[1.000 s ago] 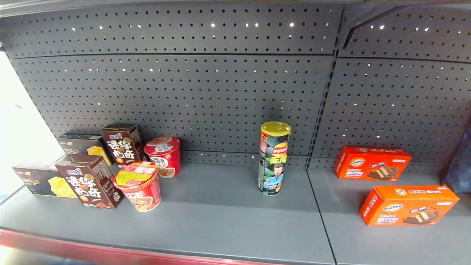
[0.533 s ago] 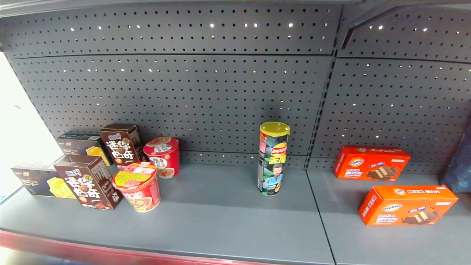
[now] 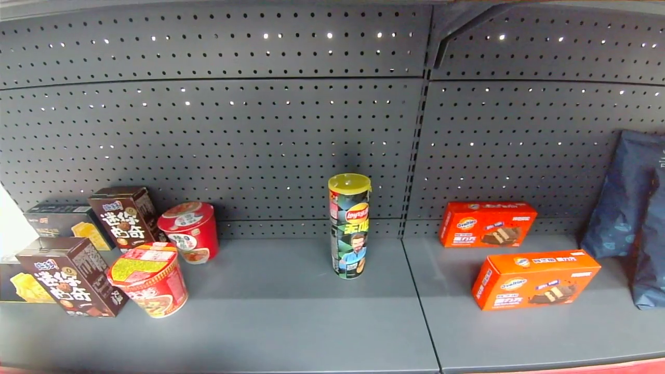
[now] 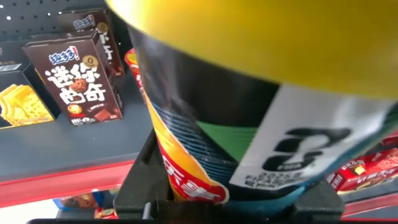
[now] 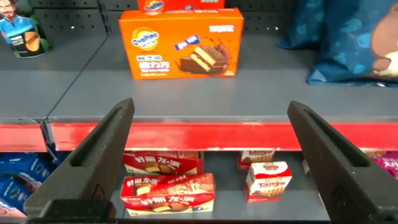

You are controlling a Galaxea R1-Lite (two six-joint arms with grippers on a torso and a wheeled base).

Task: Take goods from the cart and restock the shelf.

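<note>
Left wrist view shows you the left gripper (image 4: pixel 230 194) clamped on a chip can (image 4: pixel 249 124) not yet on the shelf (image 3: pixel 291 322), where a matching can (image 3: pixel 349 226) stands; the right gripper (image 5: pixel 211 155) has its jaws apart, empty.

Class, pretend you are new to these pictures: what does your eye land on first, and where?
A tall chip can with a yellow lid stands alone in the middle of the shelf. Two orange boxes lie to its right. A second can, gripped in the left hand, looms up close.

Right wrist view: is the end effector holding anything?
No, the right end effector is open and empty, with the shelf showing between its fingers.
</note>
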